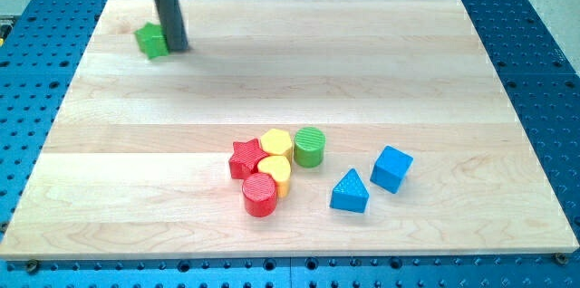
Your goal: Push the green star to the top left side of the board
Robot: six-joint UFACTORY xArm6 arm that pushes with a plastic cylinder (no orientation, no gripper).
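Note:
The green star (150, 41) lies near the top left corner of the wooden board (290, 125). My tip (178, 49) rests on the board right against the star's right side. The dark rod rises from there out of the view's top and hides part of the star's right edge.
A cluster sits at the lower middle: a red star (245, 158), a yellow hexagon (275, 144), a green cylinder (309, 147), a yellow heart (276, 173) and a red cylinder (259, 196). A blue triangle (350, 191) and a blue cube (391, 168) lie to their right.

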